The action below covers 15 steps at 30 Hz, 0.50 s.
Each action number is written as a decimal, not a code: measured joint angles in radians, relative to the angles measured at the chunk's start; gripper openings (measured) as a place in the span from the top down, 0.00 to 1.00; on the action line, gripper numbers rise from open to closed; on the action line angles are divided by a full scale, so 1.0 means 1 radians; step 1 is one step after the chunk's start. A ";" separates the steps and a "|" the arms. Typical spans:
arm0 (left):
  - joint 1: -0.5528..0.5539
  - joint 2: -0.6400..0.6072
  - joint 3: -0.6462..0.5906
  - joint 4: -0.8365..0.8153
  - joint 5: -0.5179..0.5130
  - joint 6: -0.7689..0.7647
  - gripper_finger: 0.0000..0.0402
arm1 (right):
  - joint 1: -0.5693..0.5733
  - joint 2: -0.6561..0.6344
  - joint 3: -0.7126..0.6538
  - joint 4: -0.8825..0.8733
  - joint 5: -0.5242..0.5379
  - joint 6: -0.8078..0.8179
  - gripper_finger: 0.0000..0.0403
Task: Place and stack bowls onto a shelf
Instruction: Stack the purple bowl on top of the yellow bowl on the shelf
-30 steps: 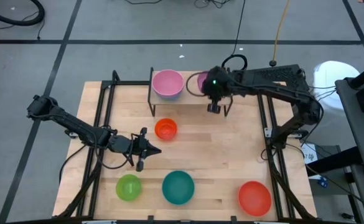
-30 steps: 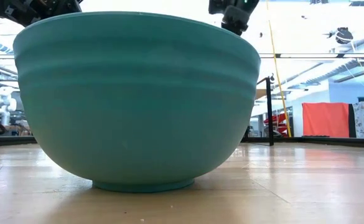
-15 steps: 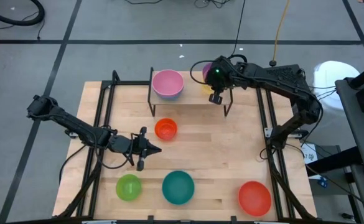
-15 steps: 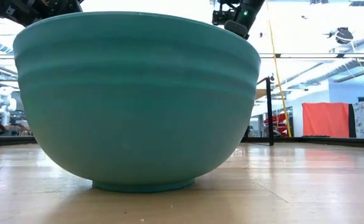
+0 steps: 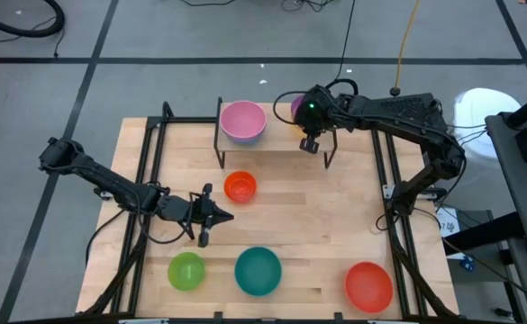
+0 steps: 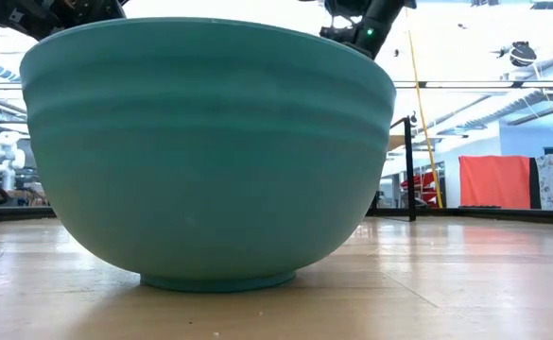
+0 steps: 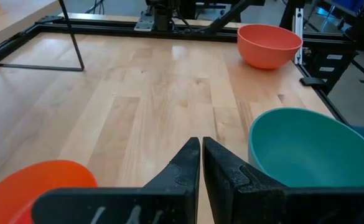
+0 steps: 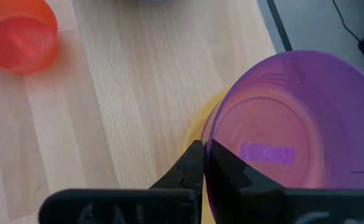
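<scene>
- Since these bowls look like thin, light plastic, I'd guess they're stiff but slick, so pinching the rim wall seems the safest hold.
- High view: the shelf point(image 5: 277, 144) sits at 12 o'clock on the table point(image 5: 353, 225), with the pink bowl point(image 5: 242, 121) on it. The right gripper point(image 5: 309, 143) hovers over the shelf's right end by the purple bowl point(image 5: 295, 106). The left gripper point(image 5: 211, 217) waits mid-table at about 8 o'clock, just below the orange bowl point(image 5: 240, 186). Green bowl point(image 5: 186, 270), teal bowl point(image 5: 258, 270) and red bowl point(image 5: 368, 284) line the 6 o'clock edge.
- Low view: the teal bowl fills nearly everything; the right arm shows above its rim.
- Left wrist view: fingers pressed together, holding nothing, with the teal and orange bowls either side.
- Right wrist view: fingers pressed together on the purple bowl's rim; it sits nested in a yellow bowl point(image 8: 201, 121).
</scene>
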 joint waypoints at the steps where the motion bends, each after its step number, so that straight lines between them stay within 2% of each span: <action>1: 0.000 0.000 0.000 0.000 0.000 0.000 0.95 | 0.000 0.000 0.000 0.000 0.000 0.000 0.99; 15: 0.000 0.000 0.000 0.000 0.000 -0.003 0.95 | 0.000 0.031 0.000 -0.005 0.000 0.003 0.98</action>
